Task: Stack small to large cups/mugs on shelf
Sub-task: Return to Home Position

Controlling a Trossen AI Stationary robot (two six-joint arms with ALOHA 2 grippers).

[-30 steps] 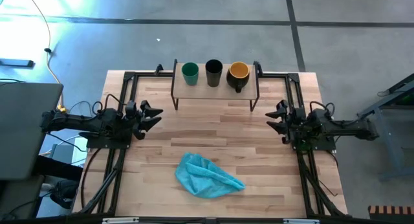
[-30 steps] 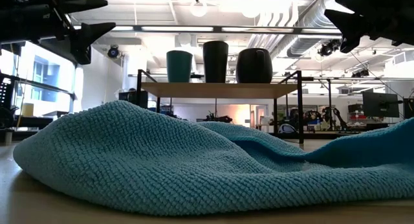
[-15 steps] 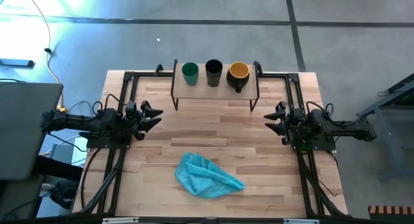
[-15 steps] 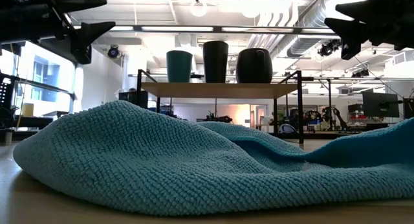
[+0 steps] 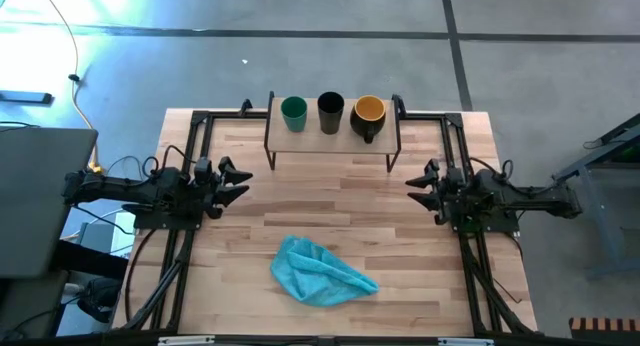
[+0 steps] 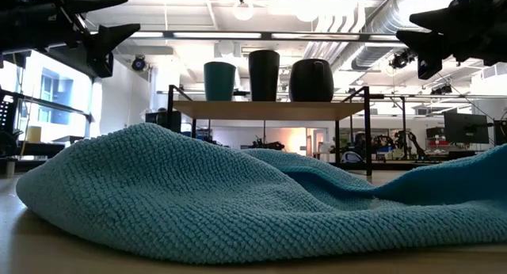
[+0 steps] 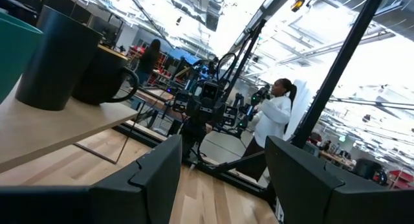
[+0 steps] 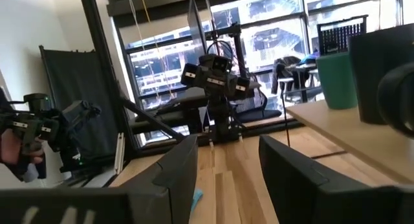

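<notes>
Three vessels stand in a row on the shelf (image 5: 333,136) at the table's far edge. From left to right they are a small green cup (image 5: 293,112), a taller black cup (image 5: 331,111) and a dark mug (image 5: 368,114) with a yellow-orange inside. Each rests upright on its base (image 6: 264,98). My left gripper (image 5: 238,178) hovers open at the table's left side, and my right gripper (image 5: 415,181) hovers open at the right side. Both point toward the middle, with nothing between their fingers (image 7: 155,179) (image 8: 291,172).
A crumpled blue cloth (image 5: 322,271) lies on the wooden tabletop near the front edge and fills the low view (image 6: 238,195). Black frame rails (image 5: 190,156) run along both sides. A person in white (image 7: 275,111) stands in the room beyond.
My right gripper has tipped its fingers a little downward toward level, and its tips now reach slightly farther toward the table's middle. It stays open. The cups and the cloth have not moved.
</notes>
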